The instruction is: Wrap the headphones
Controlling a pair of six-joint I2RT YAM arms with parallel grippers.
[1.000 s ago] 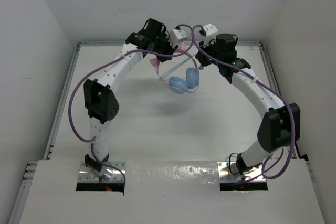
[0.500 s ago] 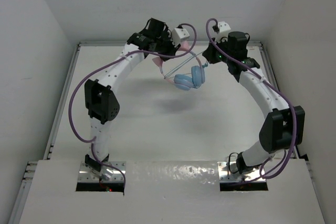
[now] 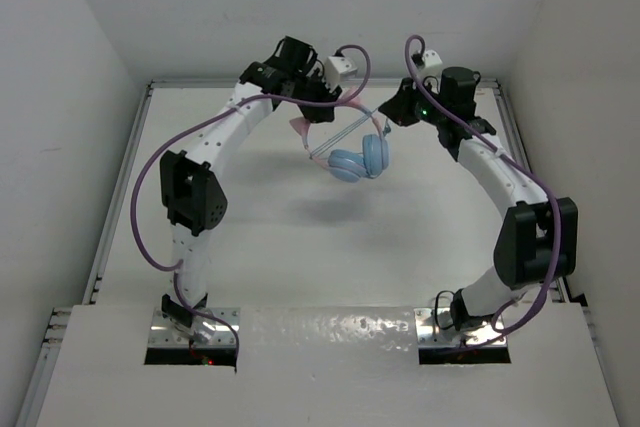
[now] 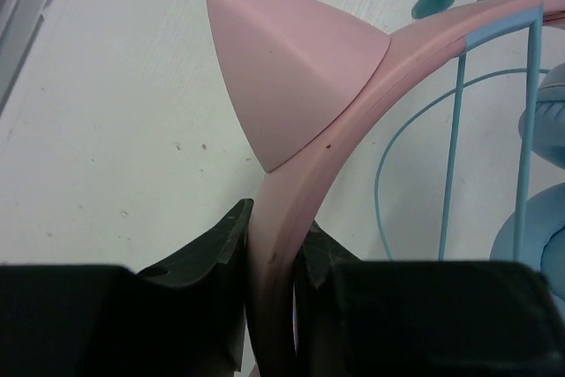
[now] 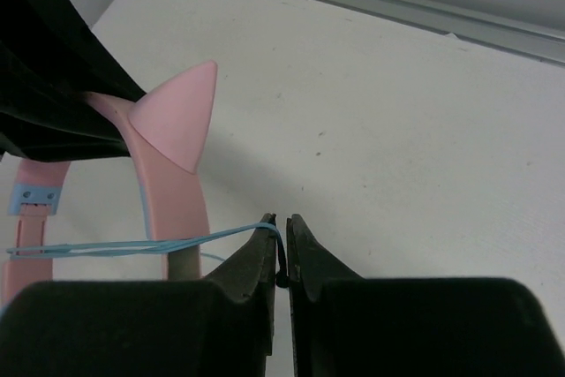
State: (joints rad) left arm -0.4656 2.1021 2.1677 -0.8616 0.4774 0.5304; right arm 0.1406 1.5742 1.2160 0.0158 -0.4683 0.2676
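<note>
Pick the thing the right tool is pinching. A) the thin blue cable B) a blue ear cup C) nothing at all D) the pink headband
A: the right wrist view shows the right tool closed on the thin blue cable, while the left tool clamps the pink headband.

One pair of headphones (image 3: pixel 358 159) is present, with two light blue ear cups (image 3: pixel 375 154) and one thin blue cable (image 5: pixel 132 246). There are two grippers, one left gripper (image 4: pixel 275 222) and one right gripper (image 5: pixel 281 222), each with two fingers, plus two purple cables (image 3: pixel 140 207) and one table (image 3: pixel 300 247).
</note>
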